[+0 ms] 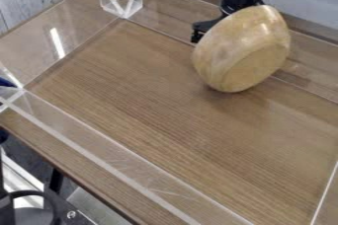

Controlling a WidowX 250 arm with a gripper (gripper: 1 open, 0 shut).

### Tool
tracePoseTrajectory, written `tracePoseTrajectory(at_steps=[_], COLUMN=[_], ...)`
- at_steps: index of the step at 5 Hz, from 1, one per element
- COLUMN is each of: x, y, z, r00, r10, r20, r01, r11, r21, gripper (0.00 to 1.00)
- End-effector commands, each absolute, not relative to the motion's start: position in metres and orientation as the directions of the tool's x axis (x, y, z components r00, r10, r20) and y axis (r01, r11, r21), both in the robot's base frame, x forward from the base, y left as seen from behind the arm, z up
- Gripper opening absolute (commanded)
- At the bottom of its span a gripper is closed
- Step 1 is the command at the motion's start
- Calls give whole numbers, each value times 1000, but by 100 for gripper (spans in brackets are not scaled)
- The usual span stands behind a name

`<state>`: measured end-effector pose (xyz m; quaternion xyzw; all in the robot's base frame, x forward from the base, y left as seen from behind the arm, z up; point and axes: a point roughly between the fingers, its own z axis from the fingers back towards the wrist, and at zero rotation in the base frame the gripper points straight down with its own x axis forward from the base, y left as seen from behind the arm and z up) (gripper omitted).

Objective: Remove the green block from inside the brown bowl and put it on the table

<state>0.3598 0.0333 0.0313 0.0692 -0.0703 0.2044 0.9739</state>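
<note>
The brown bowl (242, 48) stands tipped on its edge at about two o'clock on the table (145, 101), rounded underside facing me. It hides the pincer, which is closed. The green block is hidden.

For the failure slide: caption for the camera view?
Wooden bowl tipped on edge, rounded underside facing the camera, hiding the gripper behind it on the table.
</note>
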Motion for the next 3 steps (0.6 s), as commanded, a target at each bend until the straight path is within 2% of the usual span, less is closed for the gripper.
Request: tracePoseTrajectory(at_steps=[1,3], x=[353,356], y=[53,55], z=[31,16], r00=[914,935], r10=[370,329], r20=[165,135], r01=[-392,-344], r11=[911,932], r21=[125,109], gripper=[0,0])
